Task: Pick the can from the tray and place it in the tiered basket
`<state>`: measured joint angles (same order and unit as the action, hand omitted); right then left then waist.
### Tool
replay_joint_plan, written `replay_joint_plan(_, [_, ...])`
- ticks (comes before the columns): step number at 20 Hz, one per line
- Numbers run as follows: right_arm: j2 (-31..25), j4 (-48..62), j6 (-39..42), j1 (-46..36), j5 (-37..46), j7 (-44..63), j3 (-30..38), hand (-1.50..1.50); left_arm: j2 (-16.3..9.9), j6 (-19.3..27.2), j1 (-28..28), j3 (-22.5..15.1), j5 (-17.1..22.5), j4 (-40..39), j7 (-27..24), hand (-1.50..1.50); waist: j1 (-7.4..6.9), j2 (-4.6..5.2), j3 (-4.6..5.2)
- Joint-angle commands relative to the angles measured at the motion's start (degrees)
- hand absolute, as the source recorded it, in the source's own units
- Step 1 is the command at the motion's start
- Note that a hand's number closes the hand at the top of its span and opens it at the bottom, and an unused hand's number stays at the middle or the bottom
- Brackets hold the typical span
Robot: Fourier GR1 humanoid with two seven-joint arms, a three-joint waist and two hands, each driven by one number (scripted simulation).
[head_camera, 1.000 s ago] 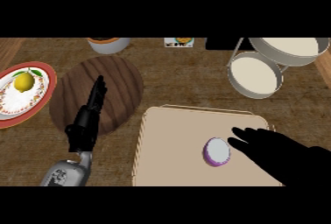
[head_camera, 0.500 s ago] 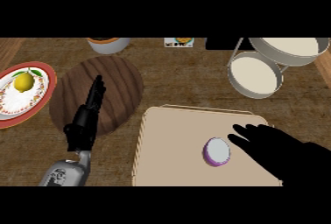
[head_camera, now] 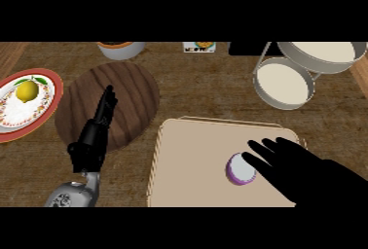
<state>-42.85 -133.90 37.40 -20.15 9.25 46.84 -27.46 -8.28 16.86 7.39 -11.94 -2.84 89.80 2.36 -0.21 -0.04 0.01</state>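
You're looking at a brown wooden counter. The can lies on the beige tray, right of its centre, touching the fingertips of your right hand. Hand spread, holding nothing. Can shows a purple rim and white end. Tiered basket sits top right.

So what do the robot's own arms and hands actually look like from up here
Both hands are plain black, with fingers and a thumb and no markings. The left hand is slim and sits on a grey metallic forearm with a rounded joint housing near the wrist. The right hand shows as a broad, solid black shape; no grey forearm shows behind it. No cables or sleeves are visible.
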Motion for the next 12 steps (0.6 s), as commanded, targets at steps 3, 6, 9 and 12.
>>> replay_joint_plan(3, [3.67,4.88,0.36,2.59,12.54,-2.03,-2.09,-1.50,-0.47,-2.07,0.97,2.87,1.27,-0.56,-0.24,0.00,0.12,0.04,-0.02])
replay_joint_plan(6, [4.01,7.71,0.19,5.03,13.93,-6.50,2.17,-1.50,0.15,-1.48,1.55,1.29,-1.20,1.79,3.90,0.00,0.20,0.01,-0.04])
replay_joint_plan(9, [8.97,11.24,-0.26,5.73,20.24,-7.13,-3.26,-1.50,2.53,-1.14,1.30,2.15,-1.59,-5.10,-3.51,0.00,0.23,0.09,-0.01])
replay_joint_plan(12, [9.58,8.73,5.20,7.11,14.75,-7.36,4.34,-1.50,2.18,-2.03,0.98,2.35,-2.21,-0.57,0.79,0.00,0.24,0.00,-0.01])
